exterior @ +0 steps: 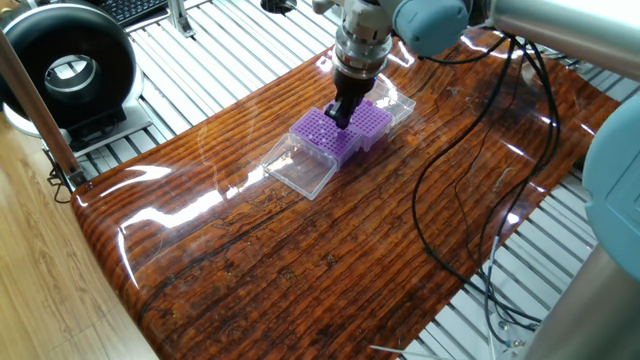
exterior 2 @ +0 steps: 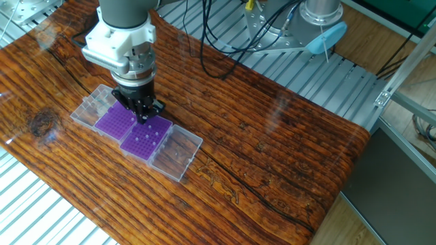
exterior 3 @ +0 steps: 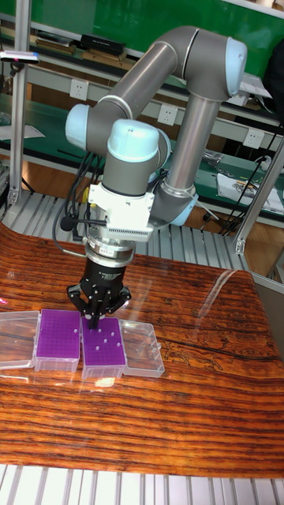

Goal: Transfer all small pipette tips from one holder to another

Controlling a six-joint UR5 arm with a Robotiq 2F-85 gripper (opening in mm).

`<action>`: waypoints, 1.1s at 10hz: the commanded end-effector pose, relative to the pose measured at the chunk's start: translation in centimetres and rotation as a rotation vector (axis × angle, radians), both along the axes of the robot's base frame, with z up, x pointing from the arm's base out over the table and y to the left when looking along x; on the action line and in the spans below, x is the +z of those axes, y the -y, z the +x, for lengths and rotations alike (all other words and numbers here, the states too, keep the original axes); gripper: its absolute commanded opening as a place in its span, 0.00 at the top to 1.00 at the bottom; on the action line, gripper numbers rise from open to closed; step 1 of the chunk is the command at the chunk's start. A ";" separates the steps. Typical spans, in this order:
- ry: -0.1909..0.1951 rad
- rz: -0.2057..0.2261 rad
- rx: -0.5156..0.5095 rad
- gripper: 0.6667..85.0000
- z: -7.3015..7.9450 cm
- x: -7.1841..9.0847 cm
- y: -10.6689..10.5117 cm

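The pincer [exterior 3: 94, 318] points straight down with its black fingers drawn close together over the far edge of the fuller rack [exterior 3: 104, 344]. Whether anything sits between the closed fingertips cannot be made out in any view — the tips themselves are too small. In one view the pincer [exterior: 341, 112] covers the seam between the 2 racks, and the arm's upper links are cut off by the frame.

The tabletop [exterior 2: 272, 146] is glossy, strongly grained red-brown wood with bright glare streaks, lying on a ribbed metal bench. Black cables [exterior: 450, 190] trail across the tabletop to one side of the racks. A round black device [exterior: 65, 70] stands off the tabletop's corner, and green panels and shelving back the room in the tall view.

The 2 purple racks sit side by side, touching, each with its clear lid [exterior 3: 142, 348] folded flat outward. The rack beside the pincer shows a scatter of small white tips [exterior 2: 144, 139] — the other rack [exterior 3: 58, 339] shows just one among its fine grid of holes.
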State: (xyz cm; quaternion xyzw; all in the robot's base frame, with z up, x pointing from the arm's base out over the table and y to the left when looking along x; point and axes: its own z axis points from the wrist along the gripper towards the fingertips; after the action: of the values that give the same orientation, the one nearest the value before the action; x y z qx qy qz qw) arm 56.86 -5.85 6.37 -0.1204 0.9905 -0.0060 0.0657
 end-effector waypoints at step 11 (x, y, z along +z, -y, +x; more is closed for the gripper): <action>-0.032 -0.002 0.039 0.99 -0.5 4.0 2.2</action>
State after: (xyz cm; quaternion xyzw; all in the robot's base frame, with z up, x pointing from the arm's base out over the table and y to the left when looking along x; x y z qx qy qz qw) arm 56.13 -7.10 9.84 -0.1287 0.9905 -0.0086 0.0483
